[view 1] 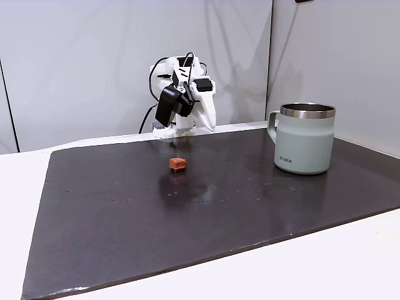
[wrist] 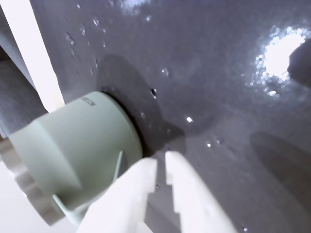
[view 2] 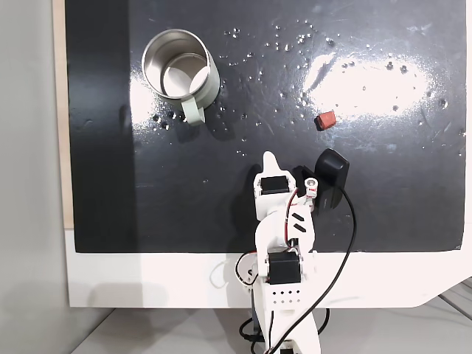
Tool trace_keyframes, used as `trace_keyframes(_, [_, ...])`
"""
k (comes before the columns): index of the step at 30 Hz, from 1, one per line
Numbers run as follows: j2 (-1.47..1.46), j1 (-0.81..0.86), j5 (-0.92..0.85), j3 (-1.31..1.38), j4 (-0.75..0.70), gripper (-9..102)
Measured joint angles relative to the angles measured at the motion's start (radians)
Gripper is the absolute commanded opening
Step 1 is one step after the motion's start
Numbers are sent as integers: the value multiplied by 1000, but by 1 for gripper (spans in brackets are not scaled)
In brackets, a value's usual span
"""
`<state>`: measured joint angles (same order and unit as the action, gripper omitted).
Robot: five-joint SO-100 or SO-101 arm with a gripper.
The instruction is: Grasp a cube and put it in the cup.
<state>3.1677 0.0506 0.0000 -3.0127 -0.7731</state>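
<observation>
The cube (view 1: 178,164) is a tiny reddish-brown block lying alone on the dark mat, right of the arm in the top-down fixed view (view 2: 324,119). The cup (view 1: 306,147), a pale grey-green mug with a steel rim and a side handle, stands upright and holds nothing (view 2: 209,85). In the wrist view the cup (wrist: 73,150) sits close at the lower left. My gripper (wrist: 161,164) hangs just right of it over bare mat, its white fingers almost touching with nothing between them. From above, the gripper (view 2: 271,158) points up the mat between cup and cube, touching neither.
The dark mat (view 1: 125,212) covers most of the white table (view 1: 325,262) and carries small shiny specks and glare. The folded arm (view 1: 194,103) stands at the mat's far edge against a grey wall. A wide stretch of mat separates cube and cup.
</observation>
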Motion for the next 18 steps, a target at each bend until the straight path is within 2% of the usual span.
trace_keyframes(6, [-28,32,-8,132,-43,0])
trace_keyframes(13, [-331,100,12,479,-130,0])
trace_keyframes(18, [-460,118,-55,666,-224,0])
